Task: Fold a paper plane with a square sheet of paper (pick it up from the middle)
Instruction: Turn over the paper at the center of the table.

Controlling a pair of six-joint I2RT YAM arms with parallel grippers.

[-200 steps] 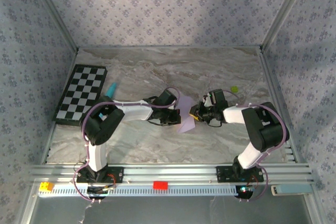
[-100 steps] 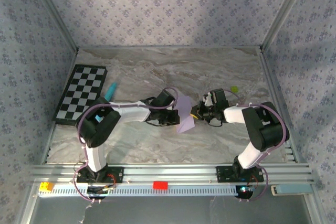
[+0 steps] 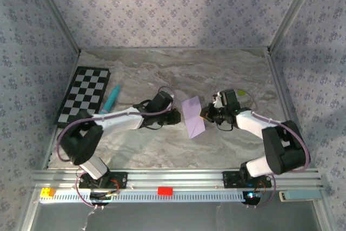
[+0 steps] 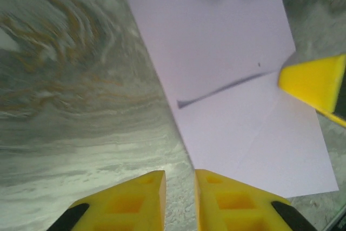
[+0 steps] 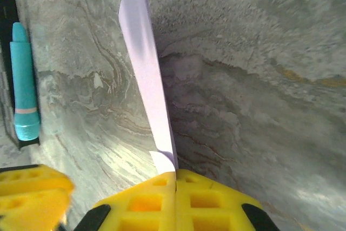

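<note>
- Left gripper (image 4: 179,176): jaws narrow, a slim gap with nothing between them, just beside the paper's left edge.
- Sheet of paper (image 3: 193,117): mid-table, between the 2 grippers. It is creased, with 1 diagonal fold line showing, and its free side is tilted up off the table (image 3: 162,68). This is judged an early fold, since there is no dart shape yet.
- Right gripper (image 3: 205,114): clamped on the paper's right edge. The next move likely calls for the left jaws to take or press the free side while this grip steadies the sheet.
- Surroundings: a checkerboard (image 3: 84,96) and a teal pen (image 3: 112,98) lie well to the left, and a small yellow-green bit (image 3: 241,92) lies to the right. None stands in the way.
</note>
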